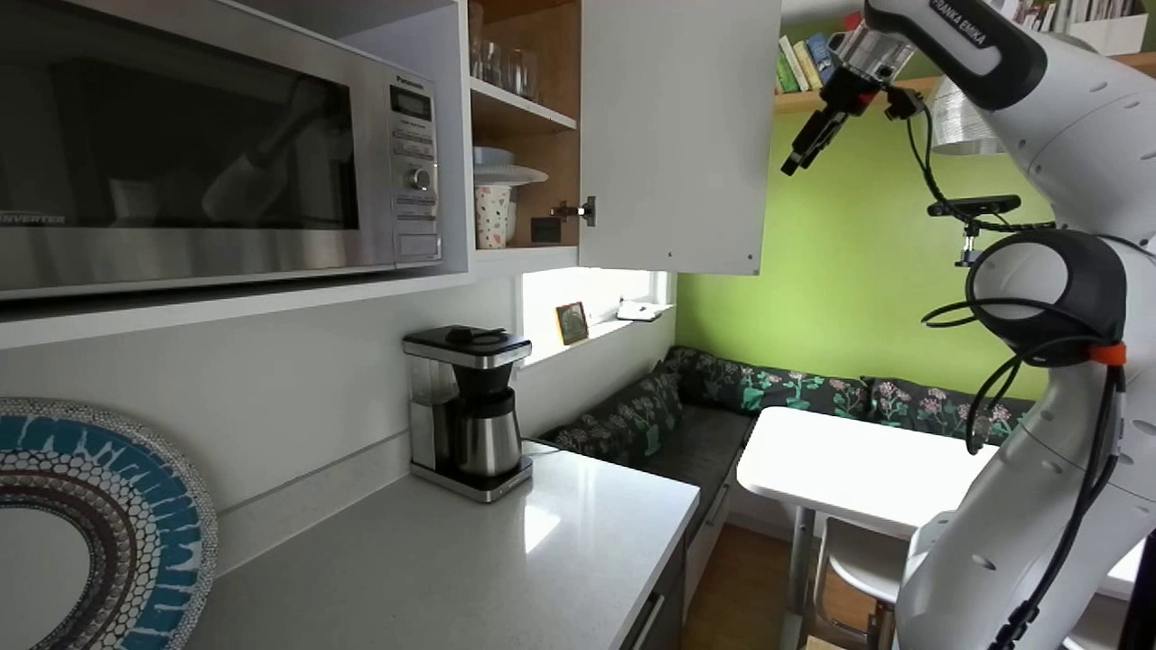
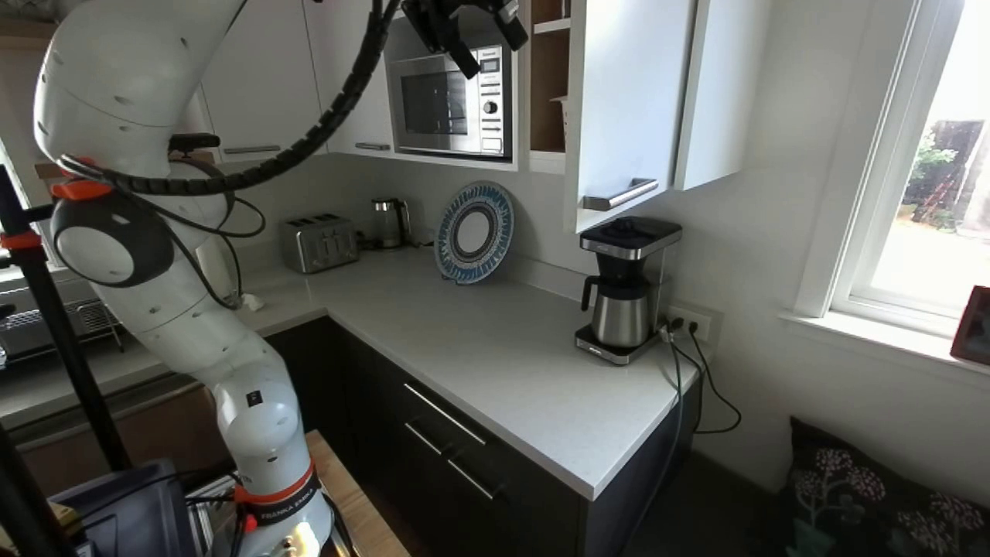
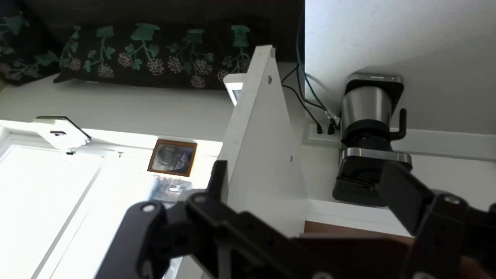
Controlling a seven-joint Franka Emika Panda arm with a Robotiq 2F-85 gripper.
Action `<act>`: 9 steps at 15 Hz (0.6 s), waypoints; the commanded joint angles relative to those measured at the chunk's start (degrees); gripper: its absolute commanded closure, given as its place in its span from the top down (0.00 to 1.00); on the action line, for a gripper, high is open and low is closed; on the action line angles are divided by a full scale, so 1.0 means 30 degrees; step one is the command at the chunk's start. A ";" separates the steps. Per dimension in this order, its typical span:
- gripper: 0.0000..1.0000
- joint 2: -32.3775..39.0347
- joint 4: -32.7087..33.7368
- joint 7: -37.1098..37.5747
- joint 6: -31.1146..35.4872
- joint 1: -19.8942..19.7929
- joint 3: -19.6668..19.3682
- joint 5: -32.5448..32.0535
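Note:
My gripper (image 1: pixel 799 162) is open and holds nothing, raised in front of the open wall cabinet. It also shows at the top of an exterior view (image 2: pixel 493 52). The white cabinet door (image 1: pixel 677 135) stands wide open. In the wrist view the door (image 3: pixel 267 155) runs between the fingers (image 3: pixel 308 174), near the left finger; contact cannot be told. The door's bar handle (image 2: pixel 621 194) is on its outer face. Inside the cabinet are glasses (image 1: pixel 510 70), a white dish (image 1: pixel 510 175) and a speckled cup (image 1: pixel 491 217). The coffee maker (image 3: pixel 368 104) appears beyond the right finger.
A microwave (image 1: pixel 181 135) sits in the neighbouring cabinet bay. The counter (image 2: pixel 464 340) bears the coffee maker (image 2: pixel 623 309), a patterned round plate (image 2: pixel 475 232), a toaster (image 2: pixel 319 244) and a kettle (image 2: pixel 389 222). A white table (image 1: pixel 840 460) and cushioned bench (image 1: pixel 695 433) stand beyond.

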 commanded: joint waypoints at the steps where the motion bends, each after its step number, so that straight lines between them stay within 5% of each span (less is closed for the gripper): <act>1: 1.00 0.0067 -0.0001 0.0008 0.0008 0.0159 -0.0322 0.0536; 5: 1.00 0.0126 0.0000 0.0031 0.0017 0.0430 -0.0615 0.1030; 9: 1.00 0.0544 0.0089 -0.0051 0.0228 0.0891 -0.2342 0.2771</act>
